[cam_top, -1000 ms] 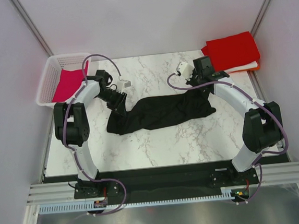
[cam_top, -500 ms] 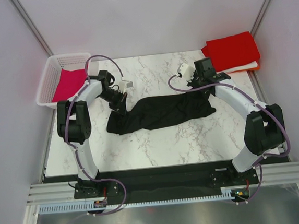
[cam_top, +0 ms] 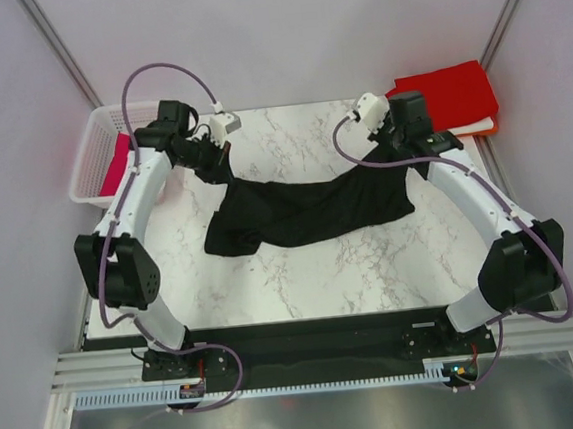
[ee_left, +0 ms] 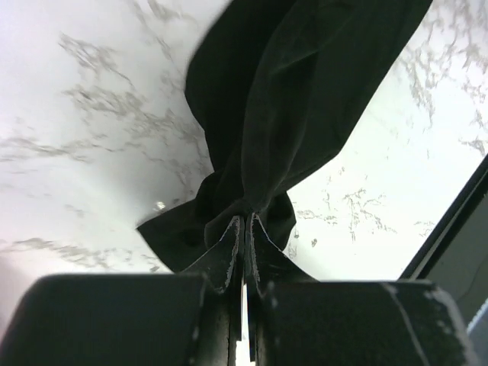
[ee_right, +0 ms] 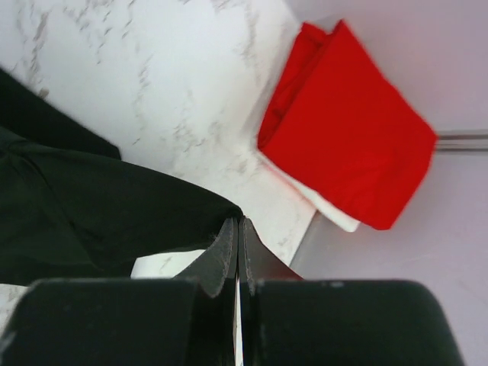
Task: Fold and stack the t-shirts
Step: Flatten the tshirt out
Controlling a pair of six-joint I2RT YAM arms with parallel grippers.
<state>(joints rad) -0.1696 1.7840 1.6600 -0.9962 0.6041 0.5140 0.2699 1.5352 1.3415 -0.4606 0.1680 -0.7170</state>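
Item: two-arm rig at a white, grey-veined marble worktop (cam_top: pixel 312 272). Left arm (cam_top: pixel 139 192) stood reared up from its base, elbow bent near the left edge, forearm reaching to the far left of the worktop with the wrist turned inward and down. Right arm (cam_top: pixel 470 193) mirrored it, arching from the near right to the far right, wrist pointing inward. Left jaws were clamped together on a bunched corner of the black t-shirt (cam_top: pixel 311 210), the cloth gathered into tight folds at the tips (ee_left: pixel 252 206). Right jaws were pressed together on a thin edge of the same garment (ee_right: pixel 91 213). The shirt, one in number, of soft matte cloth, hung between the two grips across the middle of the worktop, sagging at the centre, with a rumpled lobe trailing at the near left. Folded stack at the far right corner: one red t-shirt (cam_top: pixel 447 95) on top, squared flat; one white layer (ee_right: pixel 328 206) beneath it; one thin orange edge (cam_top: pixel 495 126) at the side. One magenta t-shirt (cam_top: pixel 119 161) lay inside one white plastic lattice basket (cam_top: pixel 84 167) at the far left corner.
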